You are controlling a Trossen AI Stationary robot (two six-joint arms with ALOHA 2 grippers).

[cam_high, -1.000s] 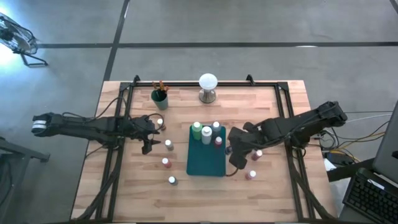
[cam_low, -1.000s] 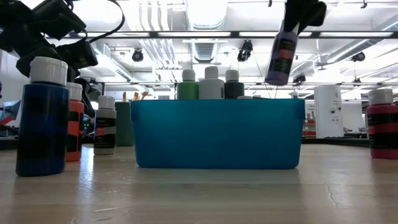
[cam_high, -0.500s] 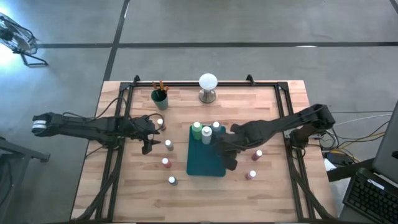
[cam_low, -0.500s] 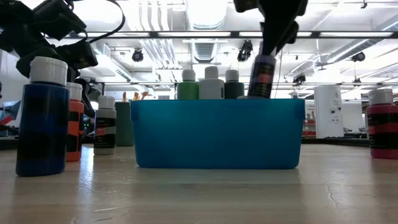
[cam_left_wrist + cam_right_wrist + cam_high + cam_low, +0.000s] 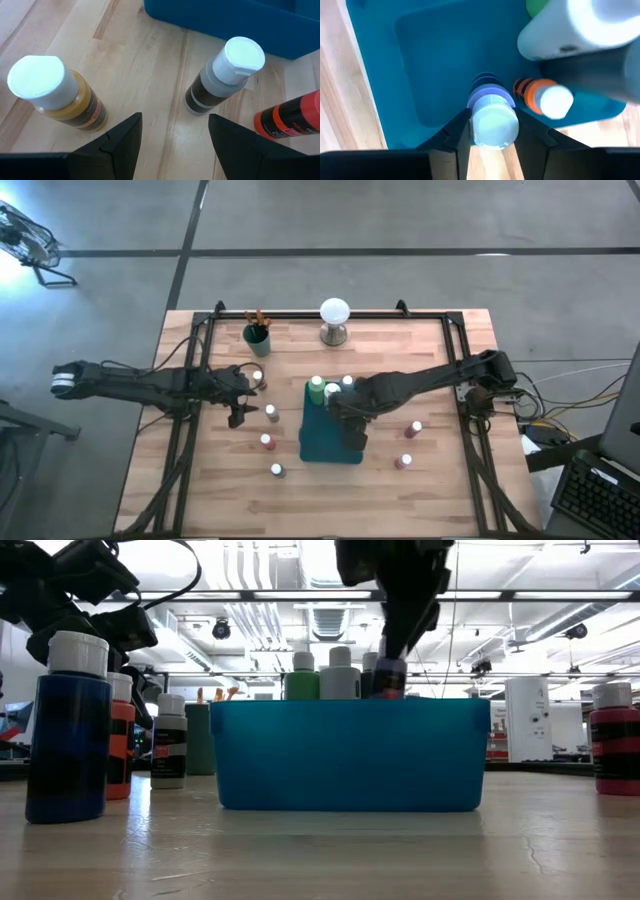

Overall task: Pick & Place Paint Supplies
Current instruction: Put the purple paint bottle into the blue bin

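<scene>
Holding a purple bottle (image 5: 492, 117) by its cap, the right gripper (image 5: 345, 412) sits over the teal tray (image 5: 316, 448), fingers clamped on either side of the white cap.

- Purple bottle: hangs inside the tray's walls; in the low view only its upper part (image 5: 388, 678) shows above the tray rim (image 5: 350, 755). Whether its base touches the tray floor cannot be told.
- Tray contents, far end: a green bottle (image 5: 316, 387), a white bottle (image 5: 331, 394) and a further white-capped bottle (image 5: 347, 383), standing close together. The right wrist view also shows an orange bottle (image 5: 540, 97) standing just beside the purple one.
- Left gripper (image 5: 240, 402): hovers over the table to the left of the tray, fingers (image 5: 117, 140) spread apart, holding nothing. Ahead of it stand a yellow-brown bottle (image 5: 57, 97) and a dark grey-collared bottle (image 5: 220, 75), upright, apart from each other; a red-orange bottle (image 5: 290, 120) shows at the edge of that view.
- Loose bottles, left of the tray: white-capped ones at (image 5: 258, 377), (image 5: 271, 413), (image 5: 267, 442) and (image 5: 276, 470), all upright on the wood.
- Loose bottles, right of the tray: two reddish ones, (image 5: 415, 427) and (image 5: 404, 462), well apart from the tray.
- Brushes (image 5: 258, 319): orange-brown handles standing in a dark green cup (image 5: 257, 338) near the table's far left corner.
- White ball on a metal base (image 5: 334, 320): at the far edge, centre.
- Table (image 5: 450, 490): light wood planks.
</scene>
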